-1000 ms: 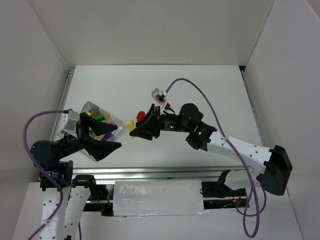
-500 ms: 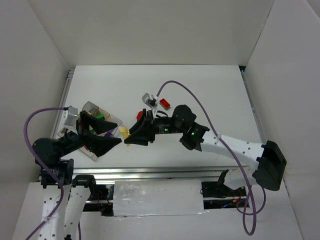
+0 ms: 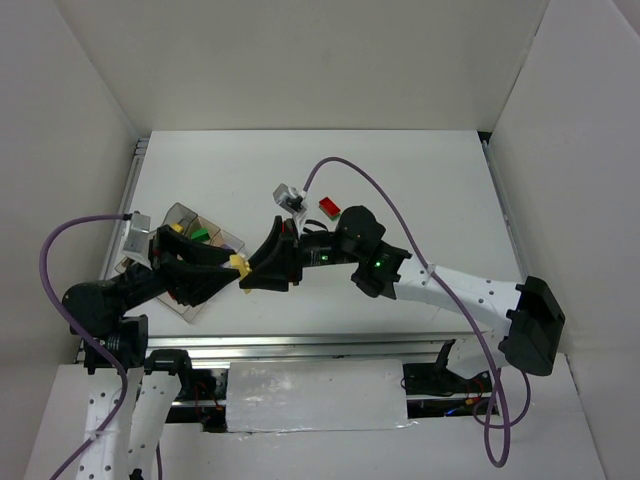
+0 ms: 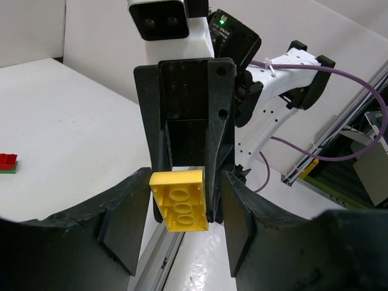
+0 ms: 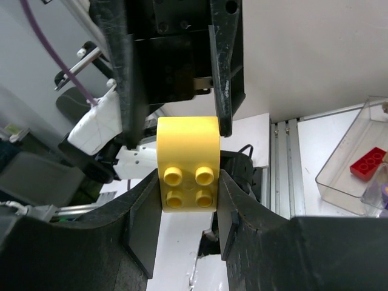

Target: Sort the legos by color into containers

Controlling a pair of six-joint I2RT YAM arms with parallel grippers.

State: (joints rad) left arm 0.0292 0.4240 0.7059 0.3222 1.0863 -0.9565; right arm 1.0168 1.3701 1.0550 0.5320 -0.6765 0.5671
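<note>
right tool (image 5: 188,176) clamped on yellow brick (image 3: 240,262), left tool (image 4: 185,179) flanking it, grip unclear, tray (image 3: 183,210) at table's (image 3: 420,180) left edge, red brick (image 3: 329,207) mid-table

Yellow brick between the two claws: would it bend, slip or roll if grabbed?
Probably stiff: the yellow brick shows crisp edges while pinched in the right gripper. Likely light: a fingertip pinch holds it in mid-air. Its glossy sides may be slippery; the flat faces make rolling unlikely.
</note>
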